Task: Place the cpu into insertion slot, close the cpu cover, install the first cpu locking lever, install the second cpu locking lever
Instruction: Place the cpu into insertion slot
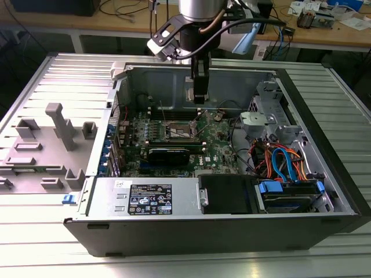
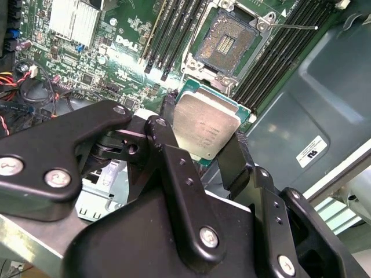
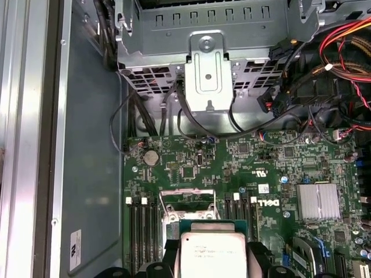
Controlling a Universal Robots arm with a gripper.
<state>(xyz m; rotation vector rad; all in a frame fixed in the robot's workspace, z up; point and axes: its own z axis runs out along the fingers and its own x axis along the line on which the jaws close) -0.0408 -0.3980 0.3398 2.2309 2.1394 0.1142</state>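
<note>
The cpu (image 2: 206, 130), a flat square chip with a silvery top, sits between the black fingers (image 2: 164, 145) of my gripper (image 2: 203, 138), which is shut on it. It hangs above the green board, a short way from the insertion slot (image 2: 227, 41). The slot lies uncovered, its contacts showing inside a silver rim. I cannot tell the cpu cover apart from that rim. A thin wire locking lever (image 2: 293, 26) sticks out free beside the slot. In the first wrist view the cpu (image 3: 211, 252) overlaps the slot (image 3: 188, 204). In the exterior view the gripper (image 1: 200, 95) hovers over the slot (image 1: 178, 130).
The open computer case (image 1: 324, 156) lies on a ribbed metal table. Memory slots (image 2: 174, 29) flank the socket. A black card (image 1: 168, 153), a power supply (image 1: 148, 200), a drive cage with coloured cables (image 1: 278, 162) and a heatsink (image 3: 317, 201) surround it. A grey fixture (image 1: 58, 133) stands at the exterior view's left.
</note>
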